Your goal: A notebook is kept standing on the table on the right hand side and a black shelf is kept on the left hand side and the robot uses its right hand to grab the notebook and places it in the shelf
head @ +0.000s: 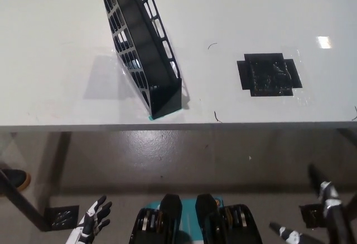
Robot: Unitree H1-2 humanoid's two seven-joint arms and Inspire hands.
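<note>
Two robot hands hang low, below the desk (56, 43) edge: the white left robot hand (89, 223) spread and holding nothing, the black right robot hand (321, 213) likewise spread. On the desk, a black shelf (142, 43) stands left of a black tape patch (269, 74). No notebook shows.

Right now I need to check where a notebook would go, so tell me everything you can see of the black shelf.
The black shelf is a narrow slotted rack, apparently plastic, with grid-like openings along both long side walls and a solid end wall nearest the camera. It stands on the white table, left of centre, running at a slant from the top edge of the picture down toward the table's front edge. A bit of teal shows under its near corner. No notebook is visible in it, and no robot hand touches it.
</note>
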